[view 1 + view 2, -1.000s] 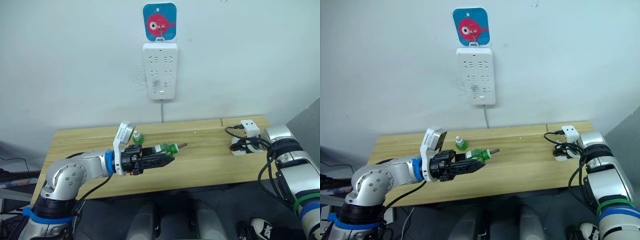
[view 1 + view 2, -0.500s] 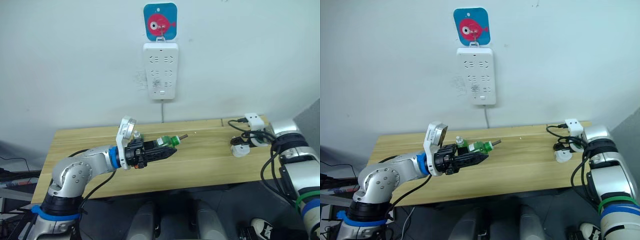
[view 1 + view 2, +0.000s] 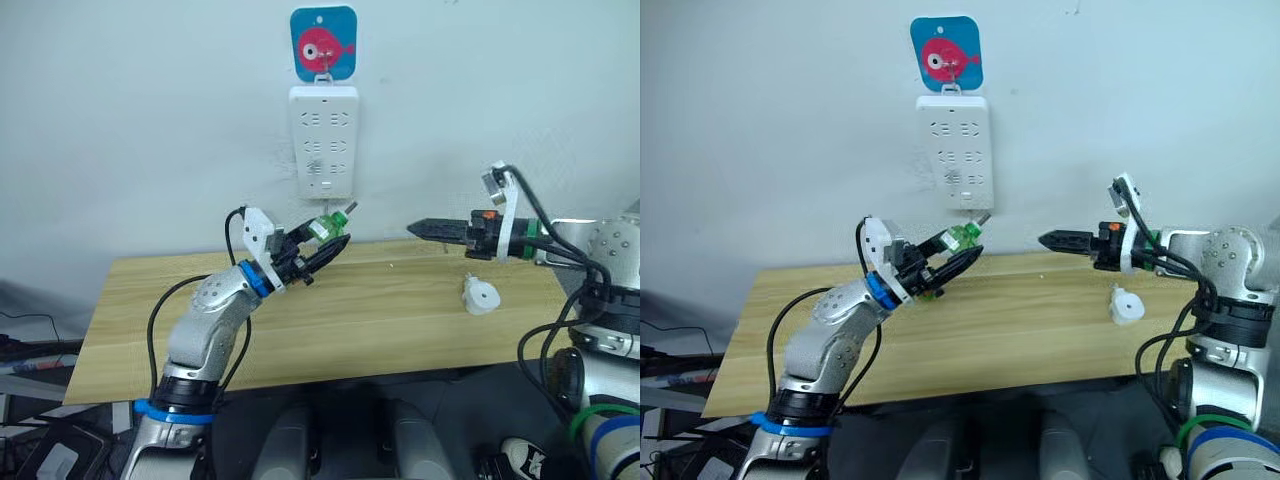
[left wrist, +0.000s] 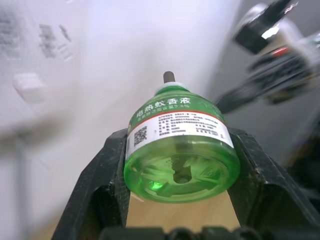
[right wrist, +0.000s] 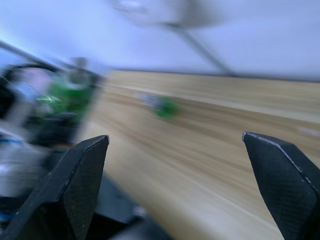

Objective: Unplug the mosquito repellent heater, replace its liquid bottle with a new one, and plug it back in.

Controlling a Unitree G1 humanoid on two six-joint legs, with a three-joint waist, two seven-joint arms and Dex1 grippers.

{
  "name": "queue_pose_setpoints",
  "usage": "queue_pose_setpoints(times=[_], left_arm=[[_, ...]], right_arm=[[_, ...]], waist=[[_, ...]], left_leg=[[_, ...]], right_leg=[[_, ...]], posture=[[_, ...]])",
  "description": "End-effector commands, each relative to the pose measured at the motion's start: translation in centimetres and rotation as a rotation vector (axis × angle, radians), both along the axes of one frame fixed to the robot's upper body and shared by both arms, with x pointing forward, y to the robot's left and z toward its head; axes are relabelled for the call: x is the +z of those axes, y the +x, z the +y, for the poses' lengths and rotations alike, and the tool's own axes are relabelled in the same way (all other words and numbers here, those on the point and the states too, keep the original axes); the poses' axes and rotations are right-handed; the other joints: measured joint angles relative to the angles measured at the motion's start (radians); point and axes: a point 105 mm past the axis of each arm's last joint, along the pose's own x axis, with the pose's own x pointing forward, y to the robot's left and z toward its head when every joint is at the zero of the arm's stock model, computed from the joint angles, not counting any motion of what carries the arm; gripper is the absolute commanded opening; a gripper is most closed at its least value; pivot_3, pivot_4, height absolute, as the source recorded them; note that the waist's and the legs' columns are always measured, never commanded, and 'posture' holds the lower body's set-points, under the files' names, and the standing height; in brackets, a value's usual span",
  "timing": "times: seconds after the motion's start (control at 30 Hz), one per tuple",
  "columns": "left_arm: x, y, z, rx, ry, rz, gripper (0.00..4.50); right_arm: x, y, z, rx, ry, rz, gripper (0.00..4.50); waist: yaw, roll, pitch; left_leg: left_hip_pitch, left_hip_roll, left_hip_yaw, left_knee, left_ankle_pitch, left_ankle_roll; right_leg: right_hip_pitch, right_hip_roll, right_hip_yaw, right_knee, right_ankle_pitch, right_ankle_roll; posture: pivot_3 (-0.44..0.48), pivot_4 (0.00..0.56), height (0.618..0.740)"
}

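Since a second ago: left claw (image 3: 338,240) swung sideways to centre frame, just under the wall power strip (image 3: 323,140); still clamped on the green bottle (image 3: 325,227). Right claw (image 3: 415,228) lifted away from right edge of frame and swung toward centre, now level with the left one, tips facing it across a gap. Heater (image 3: 481,297) left lying loose on the worktop at right of frame, below and right of the right claw; no longer at that claw, unplugged.

Left claw: jaws shut on the bottle's body in the left wrist view (image 4: 181,145), wick end pointing away from the wrist, up and toward frame right. Right claw: jaws spread wide in the right wrist view, nothing between them.

Second small green bottle (image 3: 930,291) on the worktop, partly hidden behind the left claw in the right eye view; cannot tell which bottle is the new one.

Key relation: bottle's long axis tilted up-right, roughly aimed at the right claw. Heater well apart from both, nearer the right arm, low on the worktop. Judgement: either a bottle handover across the gap, or right arm down to fetch the heater so the bottle can go in. Risk: heater's opening orientation unreadable from here, so alignment with the wick uncertain.
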Motion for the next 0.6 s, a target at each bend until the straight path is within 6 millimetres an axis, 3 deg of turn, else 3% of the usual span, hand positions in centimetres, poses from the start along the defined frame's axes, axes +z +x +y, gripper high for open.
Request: queue_pose_setpoints(times=[0.03,0.27,0.6], left_arm=[[0.8,-1.0,-1.6,-0.052,0.03,-0.111,2.27],[1.5,-1.8,-2.6,-0.087,0.048,-0.197,2.27],[1.4,-2.1,-3.0,-0.074,0.053,-0.219,2.27]], right_arm=[[1.9,-0.5,1.8,0.008,0.109,-0.046,4.48],[2.8,-1.2,4.2,-0.061,0.273,0.062,4.48],[2.8,-2.0,6.5,-0.081,0.288,0.097,4.48]], waist=[[-0.003,0.0,0.0],[-0.002,0.0,0.0],[-0.025,0.0,0.0]], left_leg=[[0.0,0.0,0.0,0.0,0.0,0.0],[-0.001,0.0,0.0,-0.002,0.0,0.0],[-0.001,0.002,0.002,0.0,0.0,0.002]], right_leg=[[0.0,0.0,0.0,0.0,0.0,0.0],[-0.002,0.0,0.0,0.001,0.0,0.0],[-0.001,0.004,0.0,0.002,0.0,0.001]], posture=[[-0.161,0.188,0.74],[-0.155,0.2,0.74],[-0.137,0.206,0.74]])
